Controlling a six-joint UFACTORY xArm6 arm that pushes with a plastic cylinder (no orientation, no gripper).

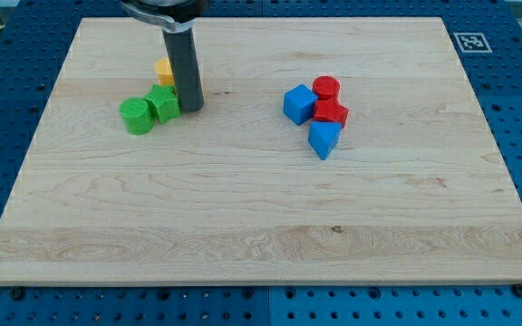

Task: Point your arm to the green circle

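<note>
Nearest, blue wedge (323, 139) touches red star (331, 112), by blue cube (299, 103) and red cylinder (327, 89). Left: green circle (136, 116) touching green block (163, 103); my tip (191, 109), fingerless, just right of it. Yellow block (164, 70) behind.

Green circle (137, 116), pale wooden board (243, 217)
</note>
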